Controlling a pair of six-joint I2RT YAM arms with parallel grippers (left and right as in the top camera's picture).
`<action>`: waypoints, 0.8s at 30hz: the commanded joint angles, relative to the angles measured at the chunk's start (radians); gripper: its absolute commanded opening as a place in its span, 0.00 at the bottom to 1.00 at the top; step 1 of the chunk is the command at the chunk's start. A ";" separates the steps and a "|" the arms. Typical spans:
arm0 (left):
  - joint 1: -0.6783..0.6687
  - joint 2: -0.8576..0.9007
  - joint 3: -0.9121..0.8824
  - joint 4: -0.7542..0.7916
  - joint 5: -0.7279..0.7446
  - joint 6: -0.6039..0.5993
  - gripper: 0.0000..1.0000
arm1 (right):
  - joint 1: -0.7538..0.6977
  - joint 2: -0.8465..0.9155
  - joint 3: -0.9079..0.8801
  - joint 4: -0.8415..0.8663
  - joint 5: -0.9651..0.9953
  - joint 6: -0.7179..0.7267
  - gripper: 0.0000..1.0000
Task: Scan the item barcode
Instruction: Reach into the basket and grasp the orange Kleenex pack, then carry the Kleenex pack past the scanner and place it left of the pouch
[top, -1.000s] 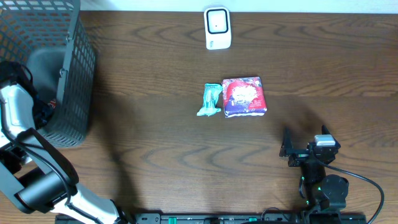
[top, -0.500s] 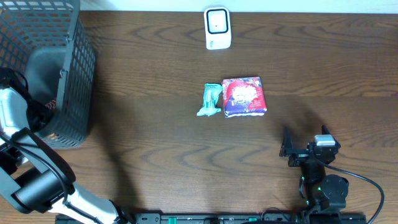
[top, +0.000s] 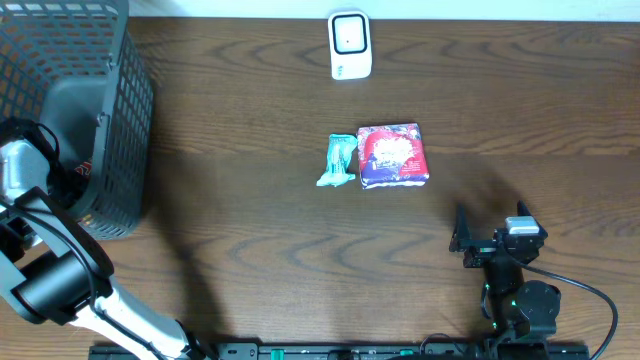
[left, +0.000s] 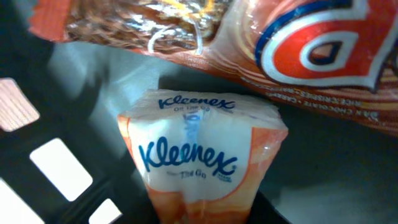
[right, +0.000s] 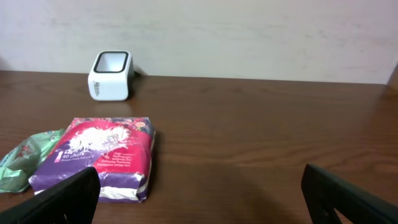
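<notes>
The left jaws look narrowed onto the lower end of the pack (left: 199, 162) of tissues. It fills the bottom centre of the left wrist view and tapers toward the lower edge as if pinched. The fingers themselves barely show, so I cannot tell how deep the bite is. Across the top of that view lies an orange snack bag (left: 298, 56), its edge touching or overhanging the pack's top. All this sits inside the basket (top: 110, 120) at the upper left of the overhead view, where the left arm (top: 25, 170) reaches in from the left edge.

The right jaws stand wide with nothing between them, on the right arm (top: 500, 250) at the lower right of the overhead view. They face the purple packet (right: 106, 155) and the green packet (right: 25, 162) at mid-frame. The scanner (top: 349, 45) stands at the top centre of the surface (top: 250, 230), well apart from the basket.

The pack seems to be the item to scan, and the step in hand is lifting it out.

- **Slipping:** The wrap is soft and slick and the hold is on a tapered end, so the pack could slide free on the way up.
- **Snagging:** The bag resting against the pack could drag along with it or tip it askew, and the basket wall is close enough to catch it.
- **Failed read:** No barcode shows here, so it may end up turned away from the scanner.
</notes>
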 joint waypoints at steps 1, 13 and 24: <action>0.009 0.016 0.004 -0.004 -0.004 0.006 0.08 | -0.004 -0.003 -0.002 -0.004 0.005 0.014 0.99; 0.009 -0.322 0.200 0.005 0.166 -0.175 0.07 | -0.004 -0.003 -0.002 -0.004 0.005 0.014 0.99; -0.079 -0.659 0.200 0.227 0.651 -0.386 0.07 | -0.004 -0.003 -0.002 -0.004 0.005 0.014 0.99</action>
